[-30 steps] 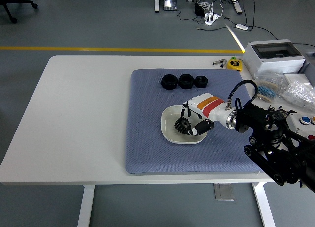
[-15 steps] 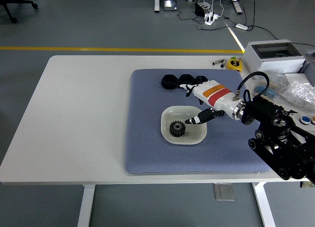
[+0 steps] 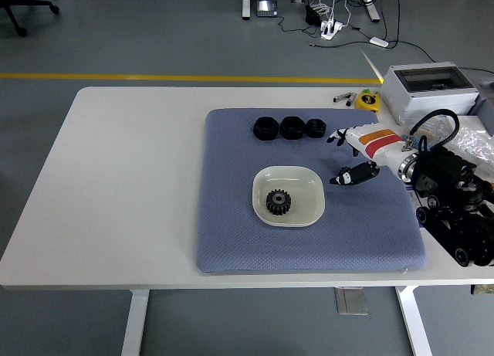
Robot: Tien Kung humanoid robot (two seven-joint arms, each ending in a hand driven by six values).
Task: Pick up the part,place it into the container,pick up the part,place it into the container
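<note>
The right robot hand (image 3: 351, 154) hovers over the right part of the blue mat (image 3: 231, 232), fingers loosely spread and holding nothing. The left arm is out of sight. To its left and a little nearer the camera sits the white dish (image 3: 262, 209), with one black gear (image 3: 278, 202) lying flat in its middle. Farther from the camera, up and to the left of the robot hand, three black parts (image 3: 290, 128) stand in a row running left to right on the mat; the rightmost one is just beside the fingertips. So one part looks delivered, and the next pick probably calls for a short reach toward the small black gear on the mat by the thumb. The white tabletop (image 3: 123, 178) carries the mat.
</note>
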